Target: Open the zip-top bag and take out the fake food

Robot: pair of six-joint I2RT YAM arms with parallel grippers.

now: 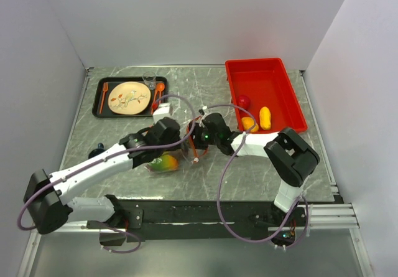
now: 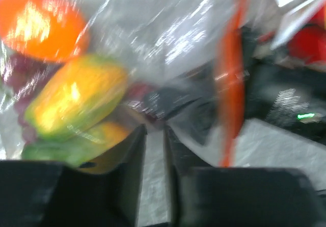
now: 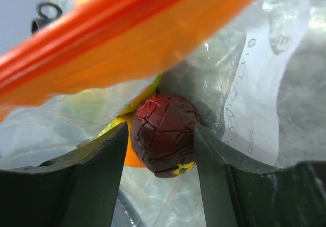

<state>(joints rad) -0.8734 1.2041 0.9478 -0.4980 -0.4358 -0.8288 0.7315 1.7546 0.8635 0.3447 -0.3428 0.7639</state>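
Your zip-top bag point(image 1: 163, 165) lies on the desk point(image 1: 205, 187) near the middle, between your two hands and well left of the red bin point(image 1: 273, 81). Three pieces of the fake food point(image 1: 265, 117) lie in that bin: red, yellow and orange. The rest is in the bag: an orange fruit point(image 2: 38, 23), green-and-yellow mango shapes point(image 2: 76, 102) and a dark red fruit point(image 3: 163, 140) with a cracked skin.

Your right hand point(image 3: 161, 132) is at the bag's mouth, under the orange-red zipper strip point(image 3: 117, 38), with one of its fingers point(image 3: 102, 160) on either side of the dark red fruit. They stand about as wide as the fruit and look to be at its skin. You cannot tell from these views whether they clamp it.

Your left hand point(image 2: 154, 135) is narrow, with a slim gap between the fingers and the tips at the edge of the film. Whether it pinches plastic cannot be told.

Expect the bag to be thin, floppy and slick. It will likely collapse and drag along with any fruit you pull, so anchor it at the stiffer zipper strip or the film just beside it.

The fruits look light, hard and glossy, so a loose pinch may let one squirt out. Take each across its widest middle and close squarely
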